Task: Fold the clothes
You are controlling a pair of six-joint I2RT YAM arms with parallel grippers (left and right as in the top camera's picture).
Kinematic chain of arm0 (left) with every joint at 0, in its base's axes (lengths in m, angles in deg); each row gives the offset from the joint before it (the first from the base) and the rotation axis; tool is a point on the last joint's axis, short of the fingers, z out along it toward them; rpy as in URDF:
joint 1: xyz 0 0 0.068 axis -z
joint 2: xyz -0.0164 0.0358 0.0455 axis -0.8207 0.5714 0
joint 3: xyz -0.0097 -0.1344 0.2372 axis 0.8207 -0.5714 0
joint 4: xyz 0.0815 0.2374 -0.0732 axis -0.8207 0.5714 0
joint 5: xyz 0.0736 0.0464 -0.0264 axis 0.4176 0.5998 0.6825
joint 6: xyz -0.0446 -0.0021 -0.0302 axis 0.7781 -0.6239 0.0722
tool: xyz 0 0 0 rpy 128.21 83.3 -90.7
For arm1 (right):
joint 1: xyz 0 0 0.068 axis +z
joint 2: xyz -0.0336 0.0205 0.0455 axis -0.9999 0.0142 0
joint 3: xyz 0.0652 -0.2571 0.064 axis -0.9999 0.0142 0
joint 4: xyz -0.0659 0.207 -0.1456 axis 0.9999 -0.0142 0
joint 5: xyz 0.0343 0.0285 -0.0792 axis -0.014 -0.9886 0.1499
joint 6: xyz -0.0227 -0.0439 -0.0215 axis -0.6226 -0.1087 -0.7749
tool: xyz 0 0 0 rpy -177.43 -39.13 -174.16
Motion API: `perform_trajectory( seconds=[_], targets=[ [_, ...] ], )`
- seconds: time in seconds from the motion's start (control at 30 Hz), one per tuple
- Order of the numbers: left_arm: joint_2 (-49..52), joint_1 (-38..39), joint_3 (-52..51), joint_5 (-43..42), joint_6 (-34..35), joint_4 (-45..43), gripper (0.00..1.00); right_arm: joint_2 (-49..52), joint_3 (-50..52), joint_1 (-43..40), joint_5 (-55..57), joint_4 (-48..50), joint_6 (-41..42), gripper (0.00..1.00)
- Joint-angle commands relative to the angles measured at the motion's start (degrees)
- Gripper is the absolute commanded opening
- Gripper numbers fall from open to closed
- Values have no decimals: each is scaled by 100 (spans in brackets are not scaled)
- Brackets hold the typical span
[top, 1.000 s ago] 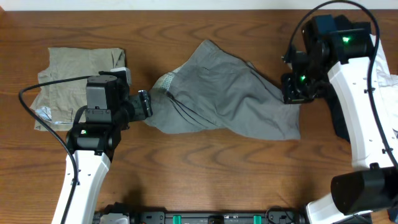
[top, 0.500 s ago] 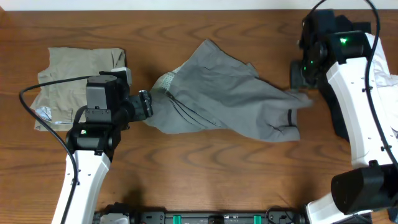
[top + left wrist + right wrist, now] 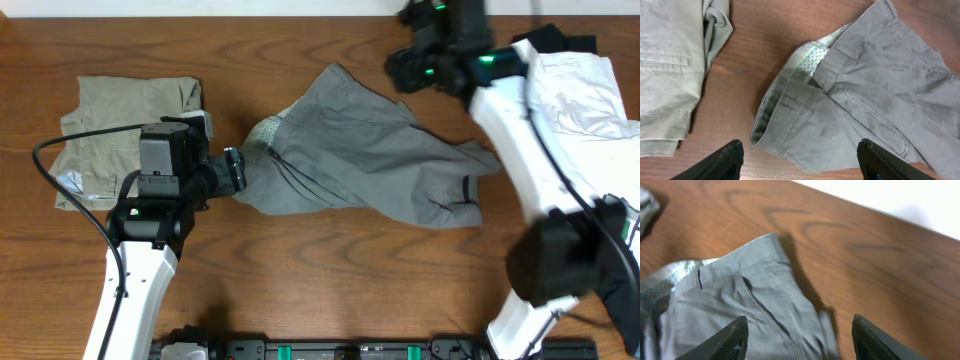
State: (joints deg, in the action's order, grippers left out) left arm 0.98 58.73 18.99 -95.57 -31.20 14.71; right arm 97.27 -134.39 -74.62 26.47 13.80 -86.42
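Shorts (image 3: 370, 150) crumpled mid-table, waistband (image 3: 771, 97) left. Left gripper (image 3: 802, 157) wide, empty, beside waistband; right gripper (image 3: 800, 337) wide, empty, over far edge. Pinch 2 waistband corners, spread flat.

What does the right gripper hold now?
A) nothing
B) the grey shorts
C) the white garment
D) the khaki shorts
A: in its wrist view the right gripper has its jaws wide apart with nothing between them, above the grey shorts.
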Motion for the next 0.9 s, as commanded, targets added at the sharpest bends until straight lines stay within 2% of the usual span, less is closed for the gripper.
perform_trajectory(
  seconds=[0.0,0.27,0.43,0.5,0.53,0.6,0.63,0.87],
  targets=[
    [48,13,-9,-28,4,13,75,623,-11,166,-188,400,-339,65],
    [197,13,-9,-28,4,20,75,1888,-11,466,-317,1685,-339,76],
    [337,13,-11,-28,4,22,75,2304,-11,614,-501,1912,-337,75],
    [385,13,-11,-28,4,22,75,2382,-11,640,-501,1930,-337,64],
    [393,13,-11,-28,4,20,75,2389,-11,640,-485,1930,-337,52],
    [398,13,-11,-26,4,17,75,2358,-17,640,-437,1941,-334,17],
    [396,13,-11,-26,4,17,75,2321,-33,638,-433,1937,-332,3],
    [396,13,-11,-28,4,17,75,1368,-103,623,52,1714,-122,1]
  ],
)
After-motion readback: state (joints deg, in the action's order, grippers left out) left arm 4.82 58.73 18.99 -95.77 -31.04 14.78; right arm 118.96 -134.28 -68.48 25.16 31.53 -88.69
